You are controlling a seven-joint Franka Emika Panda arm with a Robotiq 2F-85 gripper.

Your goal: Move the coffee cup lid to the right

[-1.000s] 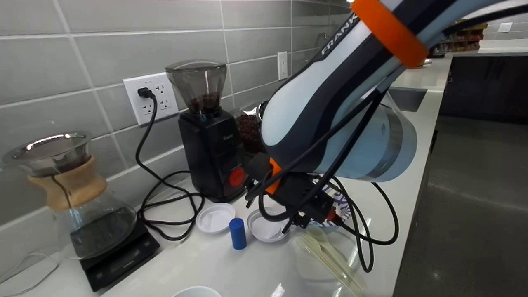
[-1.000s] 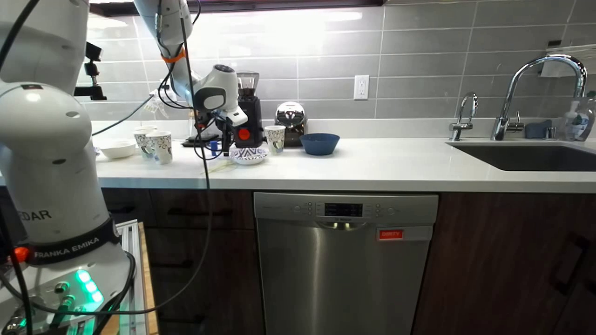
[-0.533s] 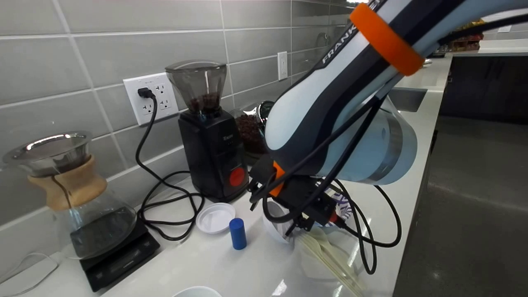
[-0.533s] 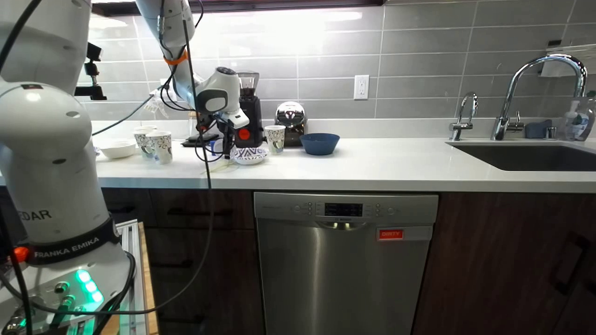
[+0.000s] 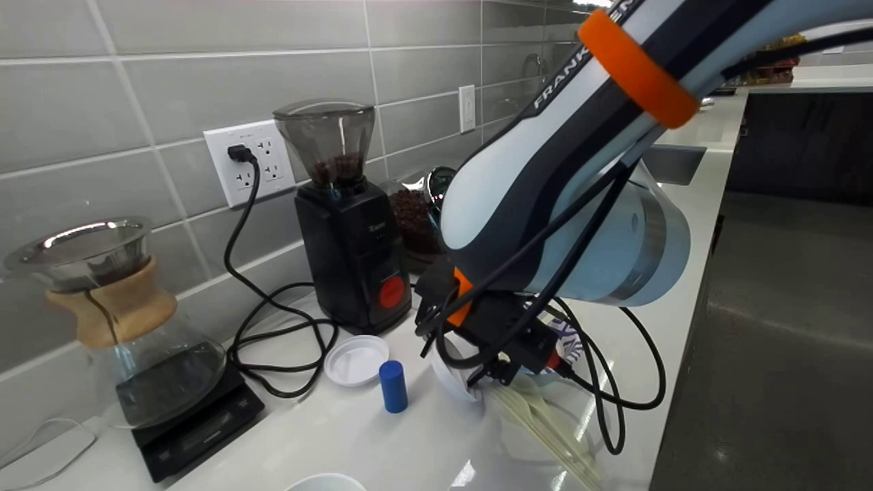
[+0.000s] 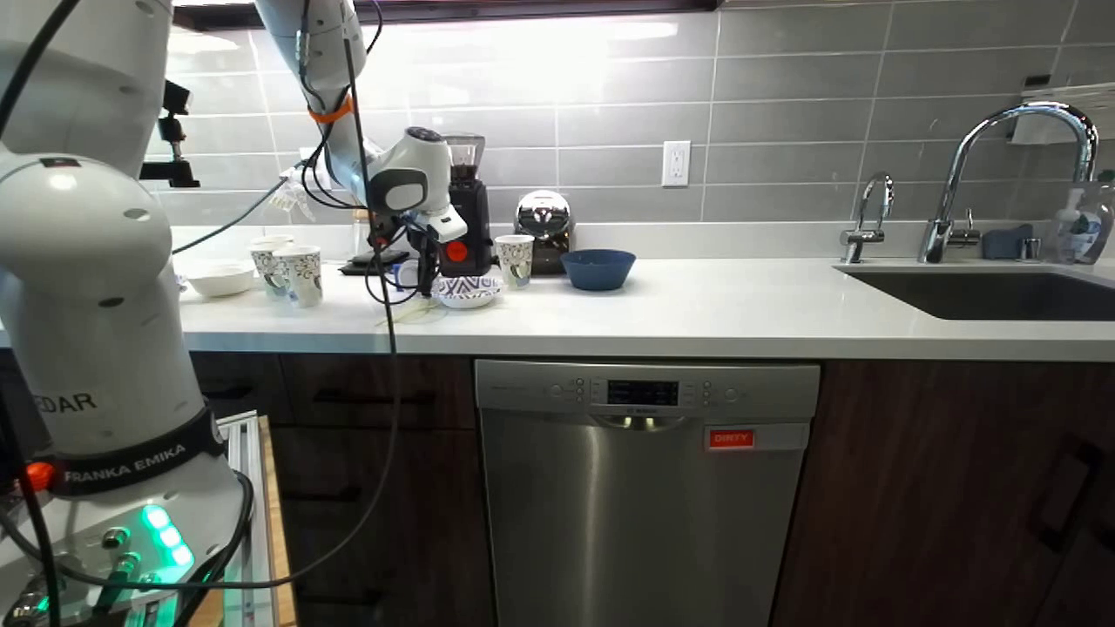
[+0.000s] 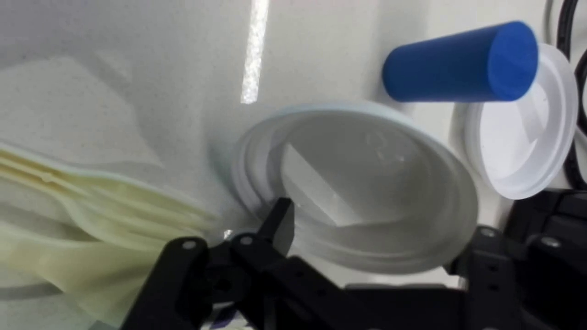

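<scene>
The coffee cup lid (image 7: 367,183), a round translucent-white disc with a raised rim, is tilted up at my gripper (image 7: 376,236). In the wrist view the fingers are wide apart. One finger (image 7: 280,220) lies across the lid's inner rim at the left. The tip of the right finger (image 7: 488,256) is hidden behind the lid's outer edge. In an exterior view the lid (image 5: 453,378) also stands tilted under the gripper (image 5: 450,365). The cables and the hand mostly hide it in an exterior view, where the gripper (image 6: 425,274) is small.
A blue cylinder (image 5: 393,387) and a solid-white disc (image 5: 357,360) are close to the lid. Pale plastic cutlery (image 5: 545,429) and a patterned bowl (image 6: 466,292) are near the gripper. A black grinder (image 5: 354,252) stands behind. A patterned cup (image 6: 515,261) and blue bowl (image 6: 598,270) stand farther along.
One second ago the lid lay flat on the counter; by half a second ago it had tipped up on edge. My gripper has shifted slightly right and down in an exterior view.
</scene>
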